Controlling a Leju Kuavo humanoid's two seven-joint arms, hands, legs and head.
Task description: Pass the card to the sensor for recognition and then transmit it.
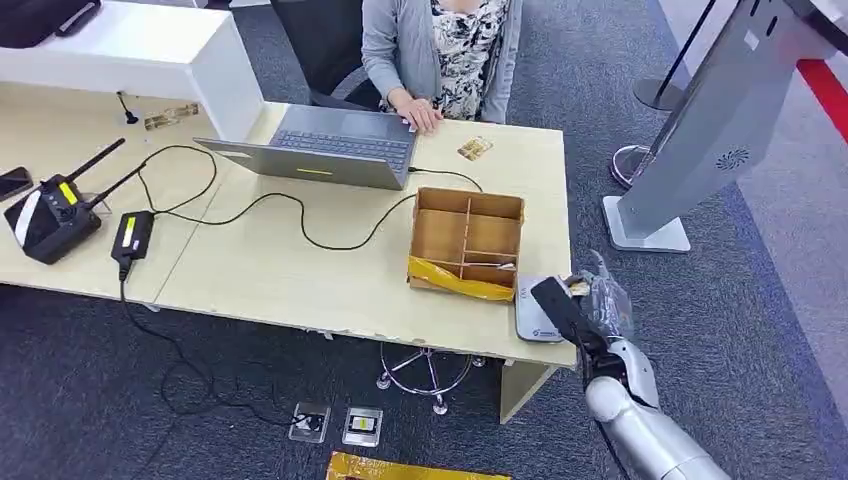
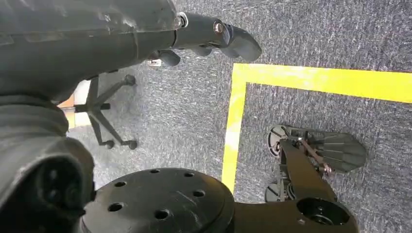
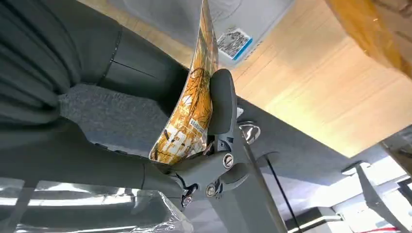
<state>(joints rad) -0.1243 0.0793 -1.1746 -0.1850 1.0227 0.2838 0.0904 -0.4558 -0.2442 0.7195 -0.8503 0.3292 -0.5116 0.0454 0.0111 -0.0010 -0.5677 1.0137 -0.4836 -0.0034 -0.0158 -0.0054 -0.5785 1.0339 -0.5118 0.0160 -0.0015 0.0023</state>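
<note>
Desk edge (image 1: 440, 340): right hand (image 1: 585, 310) pinching card (image 3: 192, 104) above sensor (image 1: 533, 312); left hand (image 2: 145, 34) unclear.

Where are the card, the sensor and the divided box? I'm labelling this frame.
card (image 3: 192, 104), right wrist view, on its orange printed face.
sensor (image 1: 533, 318), head view, on its grey top at the table corner.
divided box (image 1: 468, 205), head view, on its far wall.

Orange-gold patterned card (image 3: 192, 104) in the grey right hand (image 1: 590, 305), pale grey sensor (image 1: 535, 312) just beside the tan, yellow-taped box (image 1: 466, 245).
</note>
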